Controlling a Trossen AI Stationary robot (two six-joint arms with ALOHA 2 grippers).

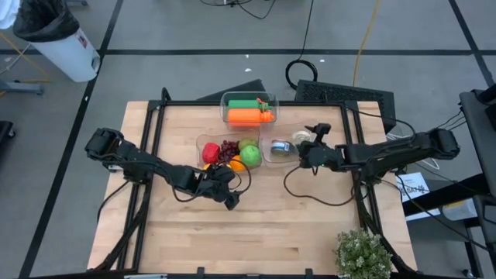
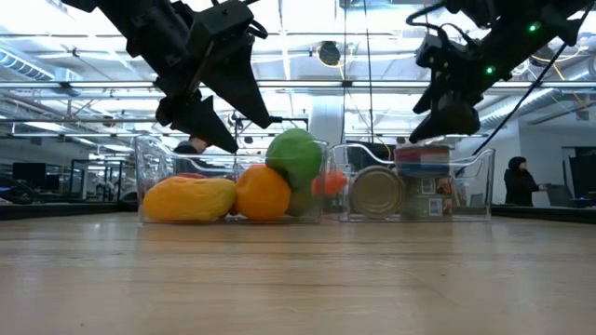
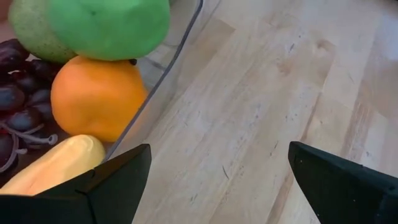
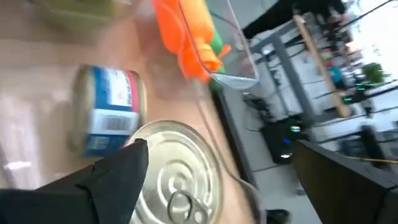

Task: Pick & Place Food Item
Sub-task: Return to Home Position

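Observation:
Three clear bins stand at the table's far middle. One holds fruit [image 1: 230, 152]: a green apple [image 3: 109, 25], an orange [image 3: 93, 96], dark grapes [image 3: 15, 93] and a yellow piece [image 3: 56, 165]. The bin to its right holds cans [image 1: 282, 147]: a blue-labelled can [image 4: 106, 118] on its side and a silver pull-tab can [image 4: 177, 171]. The far bin holds an orange bottle and a green bottle. My left gripper [image 1: 230, 188] hangs open just near of the fruit bin. My right gripper [image 1: 304, 149] hangs open above the can bin's right end [image 2: 447, 112].
A potted plant [image 1: 362, 254] stands at the table's near right corner. Cables [image 1: 310, 190] loop on the wood near the right arm. The table's near half [image 1: 232, 240] is bare wood. A white bucket [image 1: 66, 46] stands on the floor, far left.

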